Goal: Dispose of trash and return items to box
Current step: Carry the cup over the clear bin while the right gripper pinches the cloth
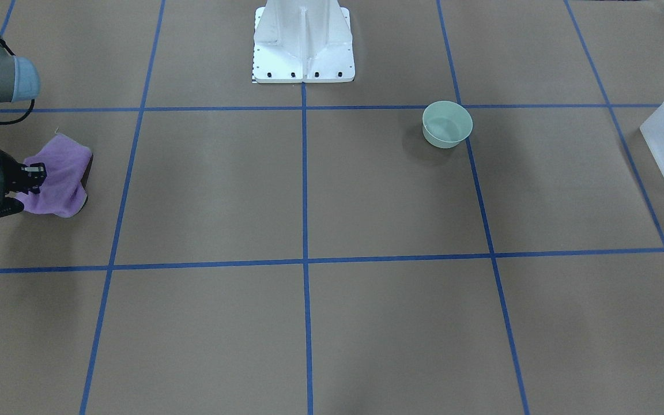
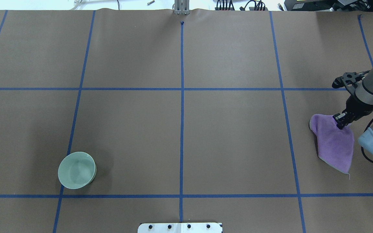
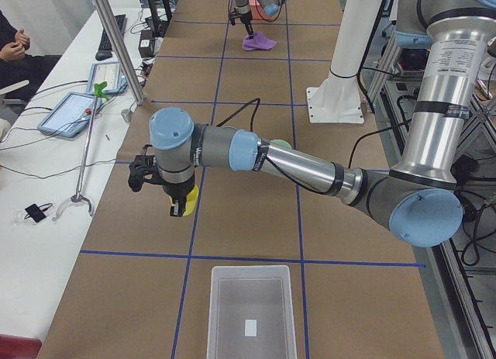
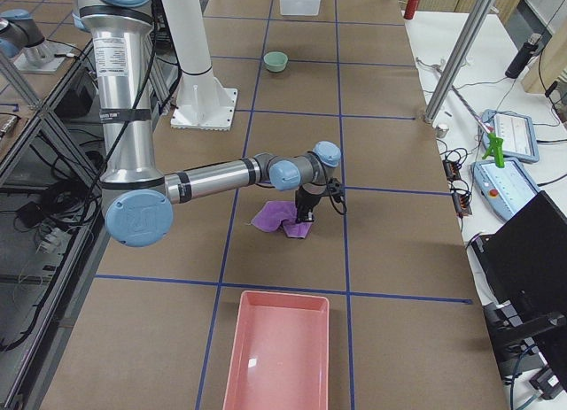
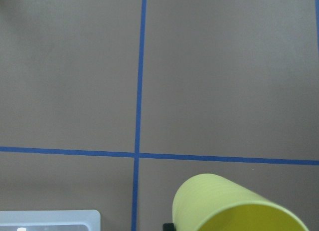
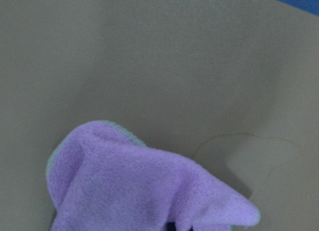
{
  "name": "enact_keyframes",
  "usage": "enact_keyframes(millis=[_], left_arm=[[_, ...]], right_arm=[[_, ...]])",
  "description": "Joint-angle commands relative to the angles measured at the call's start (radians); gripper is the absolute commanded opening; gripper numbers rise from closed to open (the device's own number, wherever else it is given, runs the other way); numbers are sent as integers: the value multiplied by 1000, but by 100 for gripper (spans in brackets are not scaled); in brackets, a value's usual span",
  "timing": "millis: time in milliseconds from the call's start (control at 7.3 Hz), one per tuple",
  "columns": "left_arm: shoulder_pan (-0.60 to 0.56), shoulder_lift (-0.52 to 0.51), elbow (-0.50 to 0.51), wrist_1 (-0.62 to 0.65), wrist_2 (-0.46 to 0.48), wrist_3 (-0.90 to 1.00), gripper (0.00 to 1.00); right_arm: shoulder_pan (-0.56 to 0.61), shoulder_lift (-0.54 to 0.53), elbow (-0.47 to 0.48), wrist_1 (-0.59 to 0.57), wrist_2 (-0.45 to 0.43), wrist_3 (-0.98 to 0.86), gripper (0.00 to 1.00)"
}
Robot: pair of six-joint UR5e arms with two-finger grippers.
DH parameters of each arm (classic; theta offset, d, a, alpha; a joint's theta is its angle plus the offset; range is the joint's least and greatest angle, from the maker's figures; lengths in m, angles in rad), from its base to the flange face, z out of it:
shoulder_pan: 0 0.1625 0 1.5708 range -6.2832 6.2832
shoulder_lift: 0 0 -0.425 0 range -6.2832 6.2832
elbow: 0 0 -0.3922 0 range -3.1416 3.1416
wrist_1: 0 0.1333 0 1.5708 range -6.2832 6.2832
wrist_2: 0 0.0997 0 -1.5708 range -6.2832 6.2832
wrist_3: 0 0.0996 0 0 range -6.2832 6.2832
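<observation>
Starting at the left gripper, you will find it clamped on the yellow cup, which hangs clear above the tabletop. In the left wrist view the cup's open mouth faces the camera, over brown paper just beside a crossing of blue tape lines. The box, a frosted white bin, stands near the cup but apart from it, at the tabletop's end on your robot's left; one corner shows in the wrist view. The right gripper is closing on a purple cloth, its fingers around one raised edge while the rest trails down onto the tabletop. A pale-green bowl sits upright on a tape line on the robot's left half, well apart from both grippers. A white pedestal base stands at the robot's side of the tabletop. A pink tray lies at the robot's right end, near the cloth but not touching it.
</observation>
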Motion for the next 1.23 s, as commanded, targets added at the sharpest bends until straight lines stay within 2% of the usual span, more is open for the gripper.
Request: enact_keyframes(millis=[0,411,685,1095], left_arm=[[-47,9,116,-17,65,131,0],[-50,92,233,-216,66,134,0],[-50,200,210,-261,59,120,0],[-41,270,224,-307,54,122,0]], right_arm=[[0,2,20,4,3,17,0],[29,-3,115,-9,49,17,0],[92,-17,166,-10,82,17,0],[175,-51,239,-10,130,16,0]])
